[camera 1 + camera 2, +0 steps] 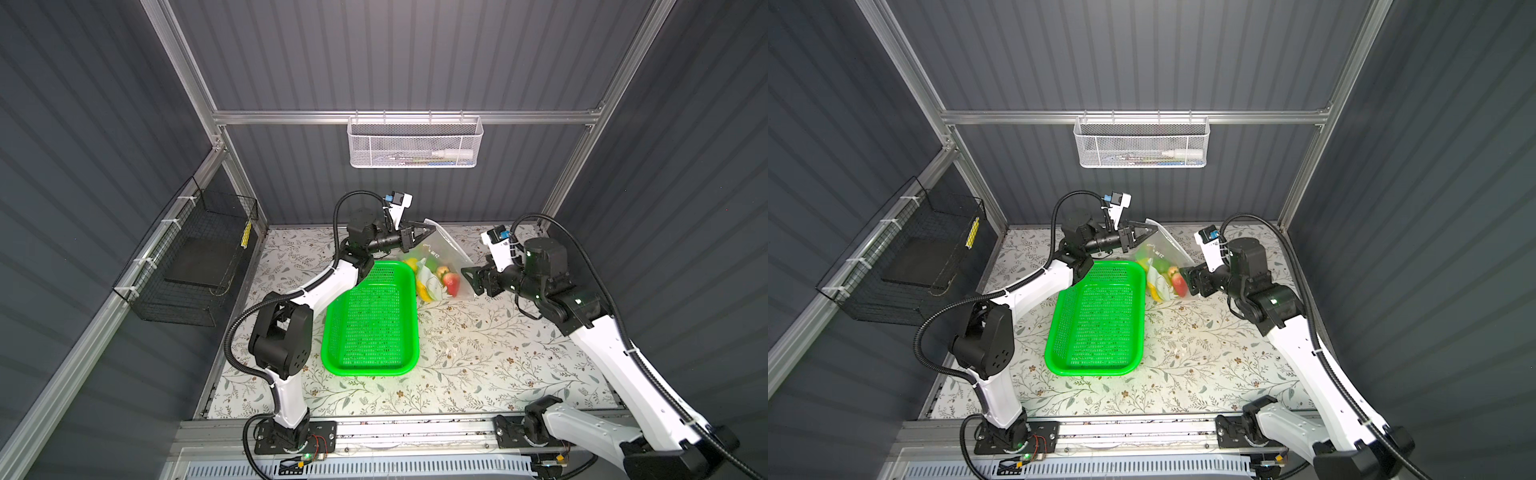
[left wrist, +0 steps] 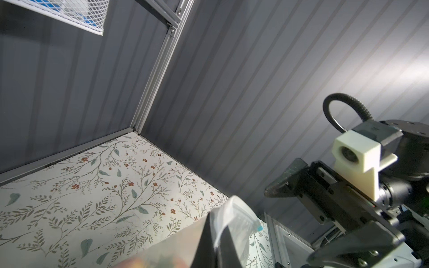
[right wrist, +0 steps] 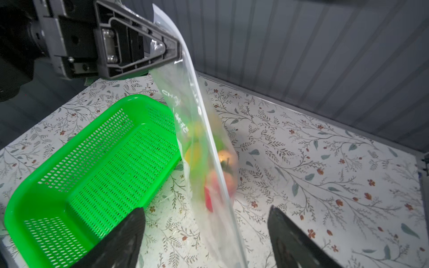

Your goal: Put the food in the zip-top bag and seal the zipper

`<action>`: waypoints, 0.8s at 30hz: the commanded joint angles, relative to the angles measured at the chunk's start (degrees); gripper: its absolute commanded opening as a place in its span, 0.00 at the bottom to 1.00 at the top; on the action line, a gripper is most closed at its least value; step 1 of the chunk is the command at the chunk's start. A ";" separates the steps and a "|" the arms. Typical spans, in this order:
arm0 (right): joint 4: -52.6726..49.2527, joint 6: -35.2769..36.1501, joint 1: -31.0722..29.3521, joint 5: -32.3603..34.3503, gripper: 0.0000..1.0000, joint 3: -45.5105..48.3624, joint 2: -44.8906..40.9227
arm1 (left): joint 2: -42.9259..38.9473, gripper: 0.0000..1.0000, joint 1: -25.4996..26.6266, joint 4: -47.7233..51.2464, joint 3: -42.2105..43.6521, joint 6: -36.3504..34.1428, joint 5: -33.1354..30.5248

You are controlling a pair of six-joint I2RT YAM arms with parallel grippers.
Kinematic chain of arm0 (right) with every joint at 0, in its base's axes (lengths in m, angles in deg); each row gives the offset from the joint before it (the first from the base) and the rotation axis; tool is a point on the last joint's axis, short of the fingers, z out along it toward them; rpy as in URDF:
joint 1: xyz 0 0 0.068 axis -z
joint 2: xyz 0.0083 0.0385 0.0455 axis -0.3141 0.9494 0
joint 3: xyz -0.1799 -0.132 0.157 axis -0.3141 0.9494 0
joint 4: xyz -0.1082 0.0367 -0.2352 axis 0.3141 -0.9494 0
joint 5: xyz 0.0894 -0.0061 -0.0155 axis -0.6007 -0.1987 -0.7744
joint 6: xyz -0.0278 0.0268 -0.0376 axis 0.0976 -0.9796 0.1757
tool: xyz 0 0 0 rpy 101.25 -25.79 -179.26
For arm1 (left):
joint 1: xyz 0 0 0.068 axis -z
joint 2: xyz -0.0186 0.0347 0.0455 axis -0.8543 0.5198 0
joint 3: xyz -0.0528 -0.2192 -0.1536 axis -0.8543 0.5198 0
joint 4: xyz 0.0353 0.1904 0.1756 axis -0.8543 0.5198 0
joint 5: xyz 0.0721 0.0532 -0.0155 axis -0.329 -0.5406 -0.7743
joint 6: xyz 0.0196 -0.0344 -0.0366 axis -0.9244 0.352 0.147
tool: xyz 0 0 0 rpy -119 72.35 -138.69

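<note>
Nearest me lies the green basket [image 1: 372, 320], a perforated plastic rectangle with rounded corners, on the floral table [image 1: 478, 357]. Beyond it my right gripper [image 3: 205, 211] reaches in from the right, wrist slanting down, its flat black fingers [image 3: 130, 234] spread wide. The bag's edge runs between them, apart from both, and they grip nothing. The bag [image 1: 446, 249], clear crinkly film with pale lettering, stands tilted just beside the basket's far right corner, its bottom on the table. The food [image 1: 449, 282] sits heaped in that bottom: a glossy red strawberry with yellow and green rounded pieces, blurred through the plastic. Farthest, my left gripper [image 1: 430, 231] points right above the table, jaws pinched shut on the bag's top corner. Well away from them, toward the bag's other end, the zipper [image 2: 258, 228] shows its tiny blue slider; whether it is sealed I cannot tell.
</note>
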 commanded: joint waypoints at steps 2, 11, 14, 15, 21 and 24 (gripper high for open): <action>2.37 6.07 0.18 0.65 0.86 -3.37 5.07 | -0.02 0.00 0.17 -2.04 0.17 0.48 1.75; 3.42 6.04 0.18 -2.99 0.47 -4.92 11.39 | -0.34 0.00 0.21 -2.07 0.27 0.57 2.46; 3.14 4.92 0.18 -5.50 0.14 -5.83 12.21 | -0.68 0.00 0.23 -1.61 0.29 0.40 2.37; 2.82 4.41 0.18 -6.21 0.00 -6.43 12.46 | -0.70 0.00 0.25 -1.41 0.36 0.27 2.24; 0.57 0.59 0.01 -9.04 0.00 -8.53 10.37 | -2.37 0.44 0.17 1.53 1.47 -1.50 -0.17; -0.42 -2.90 0.05 -8.34 0.00 -8.77 7.31 | -5.00 1.00 -0.33 4.07 3.76 -3.63 -3.64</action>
